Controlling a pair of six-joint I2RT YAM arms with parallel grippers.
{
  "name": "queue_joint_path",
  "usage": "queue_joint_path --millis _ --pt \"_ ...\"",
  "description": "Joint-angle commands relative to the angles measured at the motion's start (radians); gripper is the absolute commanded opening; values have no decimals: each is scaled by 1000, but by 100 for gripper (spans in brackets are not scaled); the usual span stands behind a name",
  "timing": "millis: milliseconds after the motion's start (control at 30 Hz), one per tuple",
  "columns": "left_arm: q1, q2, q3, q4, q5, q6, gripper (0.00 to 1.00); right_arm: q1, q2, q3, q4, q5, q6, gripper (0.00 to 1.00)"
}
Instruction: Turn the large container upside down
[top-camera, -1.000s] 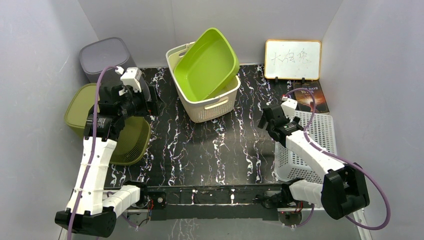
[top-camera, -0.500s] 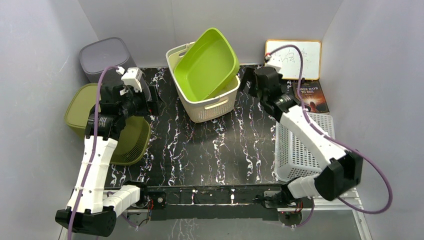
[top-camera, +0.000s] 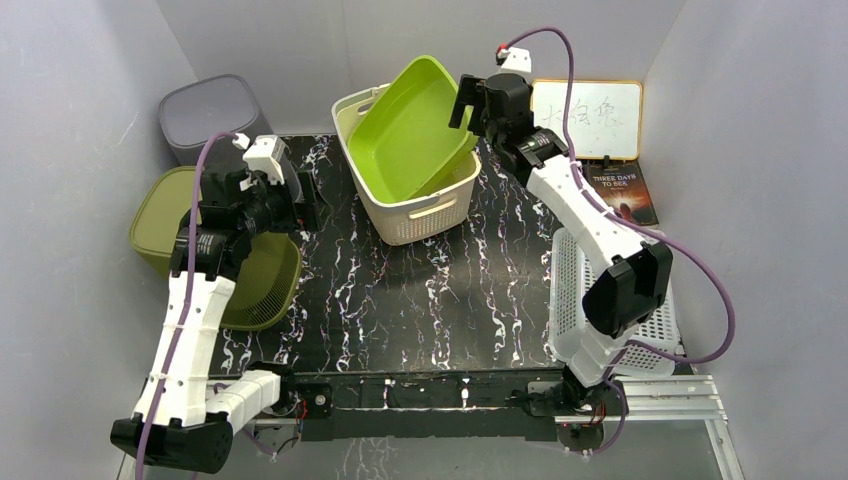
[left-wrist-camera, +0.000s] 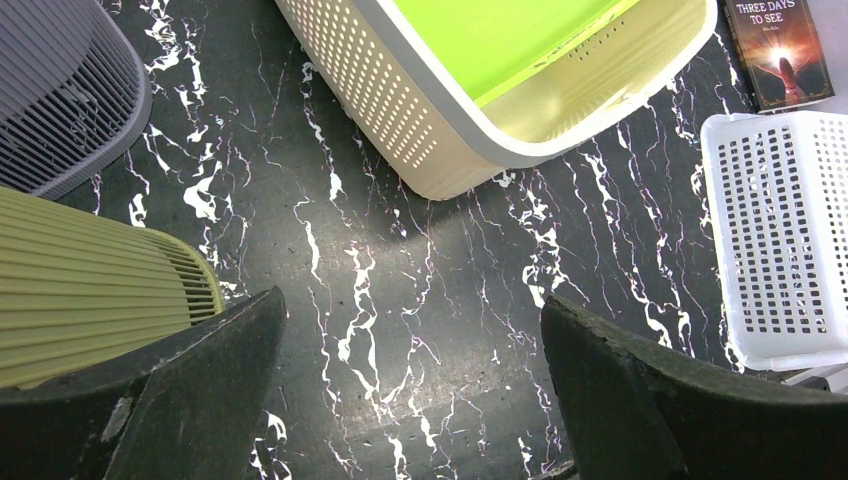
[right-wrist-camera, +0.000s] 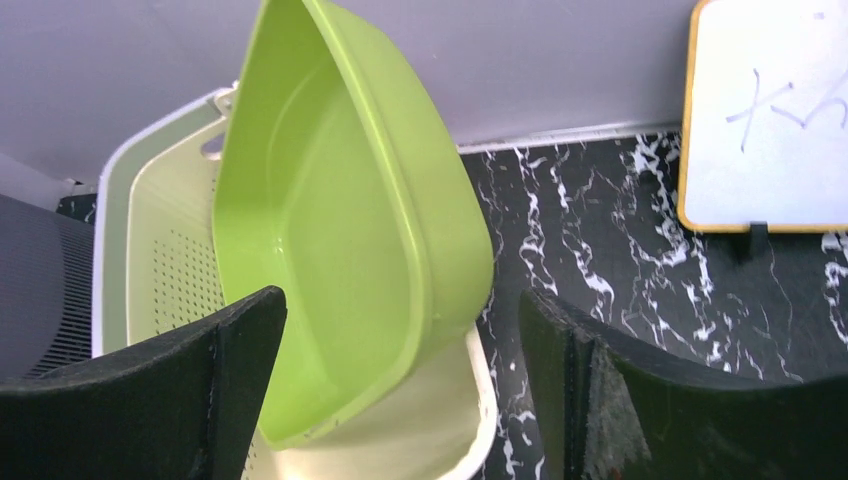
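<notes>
Basket (top-camera: 425, 215), cream, perforated walls: upright on the desk (top-camera: 420, 300), mouth up. It serves as the reference for everything below.

Tub (top-camera: 410, 130), lime green: inside the basket, standing on edge and tilted. Its lower edge is down in the basket and its upper rim rises well above the basket's rim, toward the back wall. The hollow side faces up and toward the arms. It is not upside down.

Right gripper (top-camera: 472, 112): raised at the basket's back right corner, just beside the tub's high rim. Fingers spread wide, nothing between them. From its own camera the tub's edge lines up in the gap between the fingers. I cannot tell whether either finger touches the rim.

Left gripper (top-camera: 297, 205): left of the basket, well apart from it, held above bare desk. Fingers wide, empty.

Grey bin (top-camera: 205, 110): left of the basket and further back, slatted sides.

Olive bin (top-camera: 160, 215): left of the basket, beyond the left gripper, nearer than the grey bin. It seems to be lying on its side at the desk's edge.

Crate (top-camera: 570, 300), white, perforated: right of the basket and nearer to the arms, partly under the right arm.

Whiteboard (top-camera: 585, 118), orange frame, handwriting on it: right of the basket, propped at the back.

Book (top-camera: 625, 195): right of the basket, lying flat between whiteboard and crate.
</notes>
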Motion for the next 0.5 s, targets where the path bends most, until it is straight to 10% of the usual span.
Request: queue_joint_path --millis 0,467 --pt "-2 -44 0 2 19 1 98 1 59 91 69 -48 -46 80" --pt "-3 -88 -30 -17 9 5 98 1 264 250 67 41 -143 58"
